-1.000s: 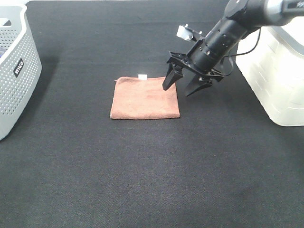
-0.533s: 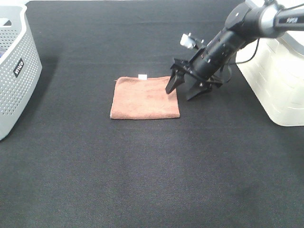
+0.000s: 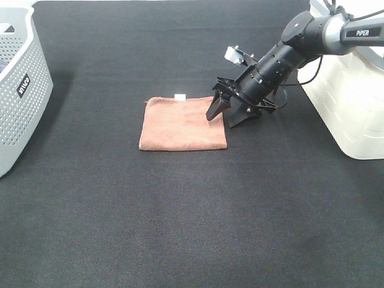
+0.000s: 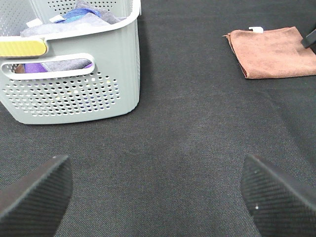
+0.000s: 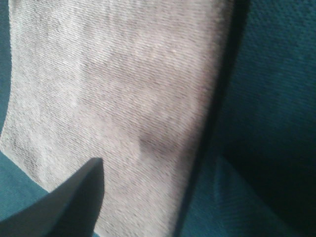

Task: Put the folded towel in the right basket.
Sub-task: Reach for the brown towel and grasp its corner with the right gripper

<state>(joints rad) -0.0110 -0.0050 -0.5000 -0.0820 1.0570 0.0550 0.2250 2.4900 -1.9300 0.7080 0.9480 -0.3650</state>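
Folded towel [image 3: 183,123], brown with a small white tag on its far hem, lying flat near the middle of the black tabletop [image 3: 180,228], somewhat toward the far edge. Right gripper [image 3: 221,120], jaws spread, straddling the towel's right-hand edge: one finger [image 5: 74,202] over the fabric, the other over bare tabletop just beside it. Contact with the towel cannot be told. Right basket [image 3: 348,102], white, at the right edge near the far corner, well apart from the towel. Left basket [image 3: 24,90], grey and perforated, at the left edge, holding purple and blue cloths. Left gripper [image 4: 154,163], jaws wide apart, above bare tabletop near the left basket.
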